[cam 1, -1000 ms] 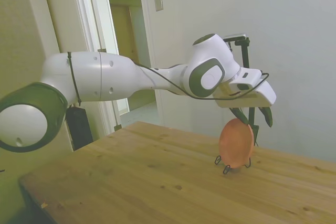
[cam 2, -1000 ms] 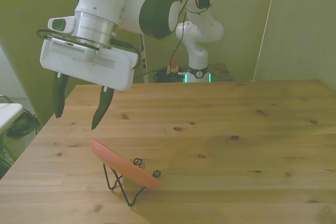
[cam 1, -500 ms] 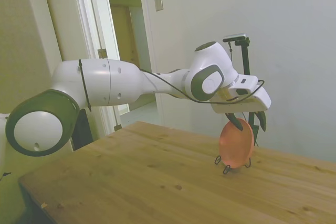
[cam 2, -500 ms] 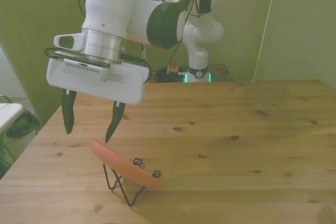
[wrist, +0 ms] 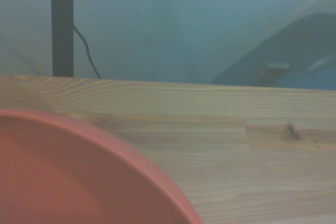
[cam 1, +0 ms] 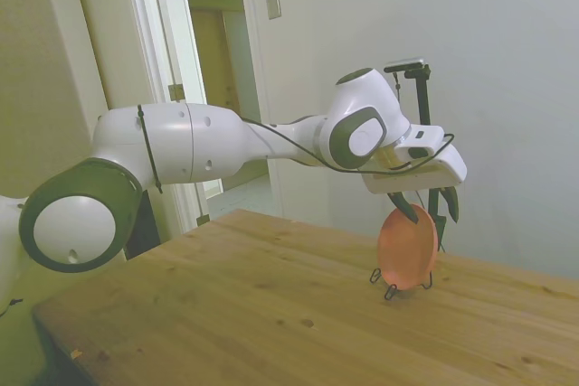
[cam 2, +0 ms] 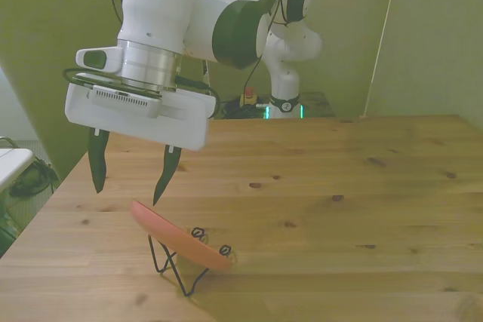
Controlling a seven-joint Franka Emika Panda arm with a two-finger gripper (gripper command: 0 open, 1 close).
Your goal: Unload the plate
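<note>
1. While the plate [cam 2: 179, 237] leaned tilted in its wire stand [cam 2: 175, 263] on the table [cam 2: 339, 186], the gripper [cam 2: 130, 180] hung just above its upper rim.
2. Its jaws stood wide apart, holding nothing.

Plate [cam 1: 406, 246] [cam 2: 178, 236] [wrist: 63, 177]: round, shallow, salmon-pink, plain surface. Stands tilted on edge in a thin black wire stand [cam 2: 175, 265] [cam 1: 391, 288], near the wooden table's [cam 2: 339, 186] edge.
</note>
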